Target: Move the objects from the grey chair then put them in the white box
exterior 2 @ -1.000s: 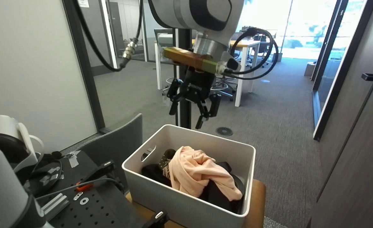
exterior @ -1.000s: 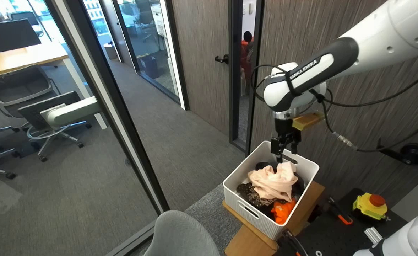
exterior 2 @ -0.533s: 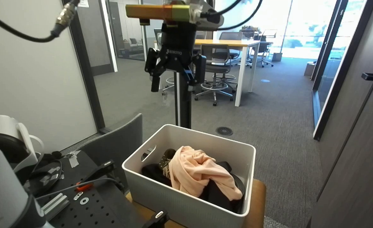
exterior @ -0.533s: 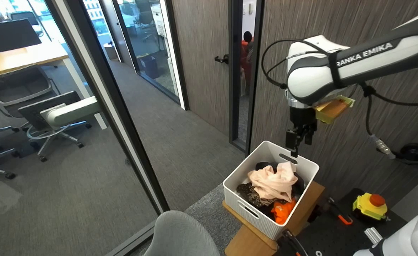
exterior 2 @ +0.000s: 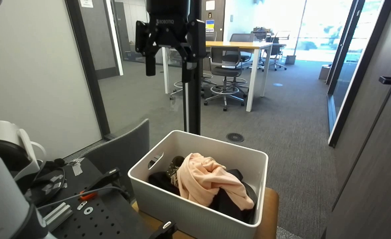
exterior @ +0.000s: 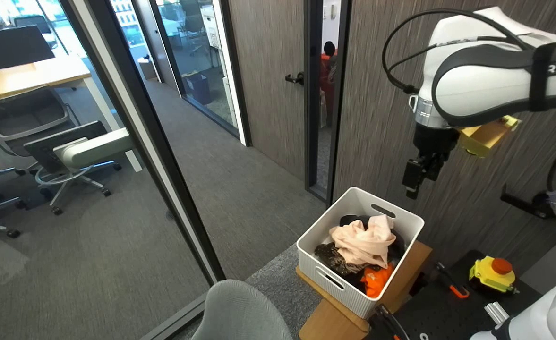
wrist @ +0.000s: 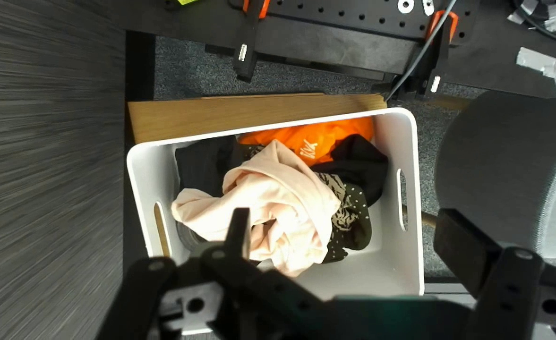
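Down below the tool (exterior 2: 168,73): soft pale pink cloth (exterior 2: 205,182), all bunched up in the white box (exterior 2: 188,215).
Lying on dark cloth (wrist: 353,205), next to something orange (wrist: 332,134), well apart from the tool. Up above: fingers (exterior 2: 186,74) spread wide, pointing straight down. In an exterior view: a white-and-black arm (exterior: 485,89), reaching in from the right edge and bent at the wrist. Near the box: the grey chair (exterior: 240,311).

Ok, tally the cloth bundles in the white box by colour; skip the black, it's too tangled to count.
Pale pink bundle: 1
Orange bundle: 1
Brown patterned bundle: 1
Total in the white box, black left out: 3
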Motion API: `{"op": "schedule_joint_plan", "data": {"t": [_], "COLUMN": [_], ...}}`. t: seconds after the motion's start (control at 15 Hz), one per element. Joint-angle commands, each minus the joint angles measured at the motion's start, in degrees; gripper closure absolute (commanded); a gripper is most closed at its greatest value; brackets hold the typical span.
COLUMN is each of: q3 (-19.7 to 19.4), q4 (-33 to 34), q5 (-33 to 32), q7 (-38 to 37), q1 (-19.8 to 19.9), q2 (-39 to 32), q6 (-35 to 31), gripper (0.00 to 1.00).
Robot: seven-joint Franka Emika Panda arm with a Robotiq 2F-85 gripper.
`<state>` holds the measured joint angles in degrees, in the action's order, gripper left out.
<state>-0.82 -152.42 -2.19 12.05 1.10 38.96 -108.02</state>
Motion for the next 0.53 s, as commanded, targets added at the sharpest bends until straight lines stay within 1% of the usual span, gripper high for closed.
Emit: {"op": "schedule_joint_plan", "data": {"t": [0.0, 0.27, 0.33, 0.47], "q3": [-2.5, -3.4, -3.1, -3.3], "q4": [0.0, 0.1, 0.1, 0.1], "q5": [0.2, 0.7, -0.2, -0.1], "q7": [0.8, 0.4, 0.2, 0.2], "q1": [-0.9, -0.7, -0.5, -0.5], "q2": [2.5, 2.6, 1.3, 1.3], "q6": [1.3, 1.8, 0.8, 0.9], "gripper": [0.0, 0.0, 0.0, 0.0]}}
